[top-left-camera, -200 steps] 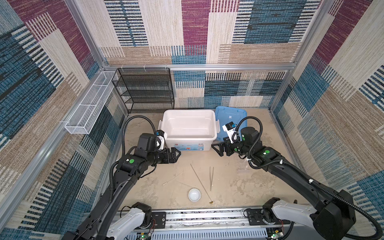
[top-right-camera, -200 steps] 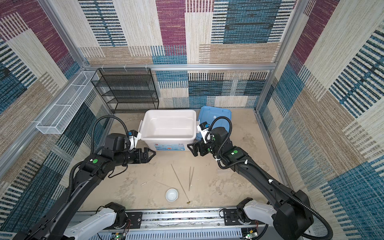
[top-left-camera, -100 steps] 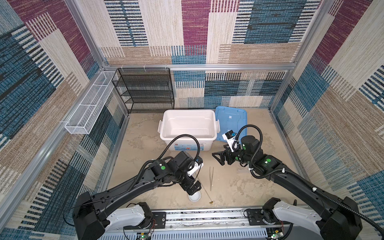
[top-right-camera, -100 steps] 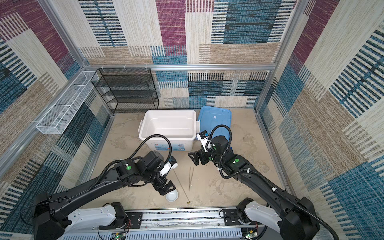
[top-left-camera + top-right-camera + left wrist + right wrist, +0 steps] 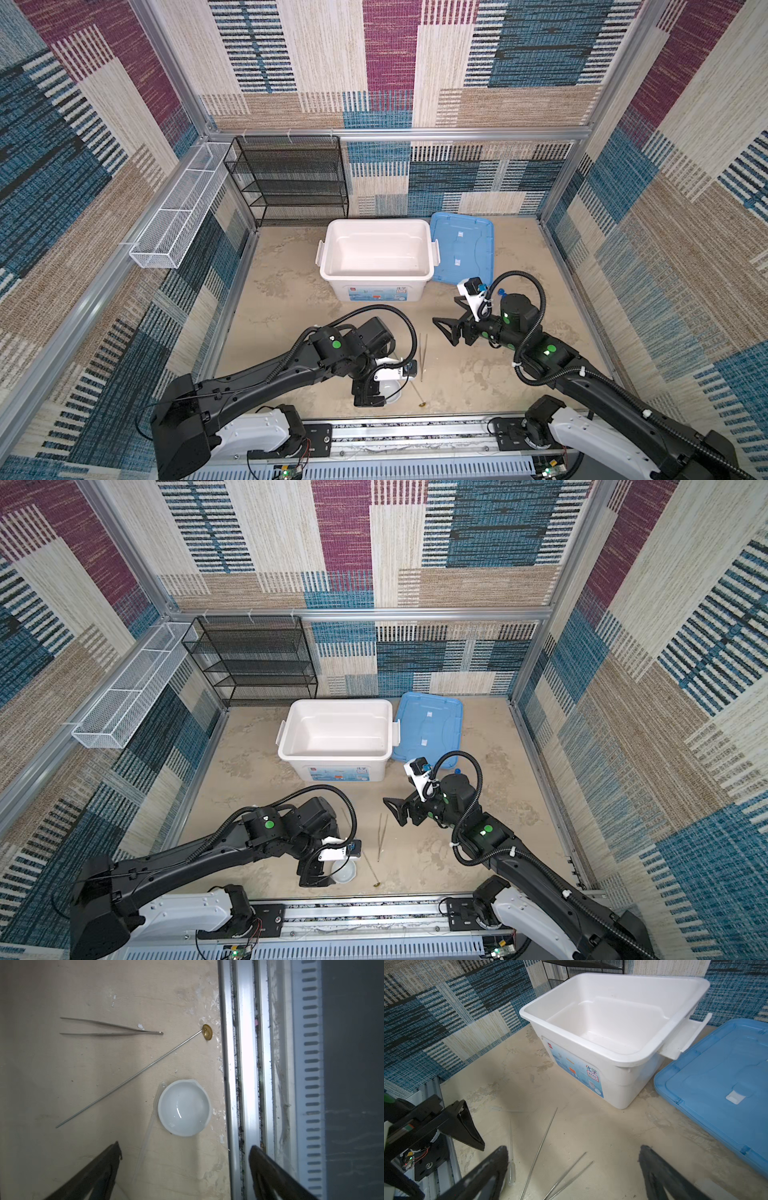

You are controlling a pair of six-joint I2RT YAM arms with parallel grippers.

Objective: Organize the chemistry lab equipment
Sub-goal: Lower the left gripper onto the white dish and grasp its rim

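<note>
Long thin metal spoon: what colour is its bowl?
Brassy gold; spoon bowl shows clearest in left wrist view.

I see a beige, stained worktop (image 5: 291,299) carrying the white tub (image 5: 376,275) at the back, with the blue lid (image 5: 461,249) flat just beside it. Nearer me lie the tweezers (image 5: 151,1032), the long spoon (image 5: 133,1076) angled beside them, the small white dish (image 5: 161,1103) by the front rail (image 5: 245,1064), and a clear dropper (image 5: 147,1136) against the dish.

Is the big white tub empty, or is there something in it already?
Empty: in the right wrist view the white tub shows only bare floor. The tweezers, spoon and dish lie outside, on the table.
</note>
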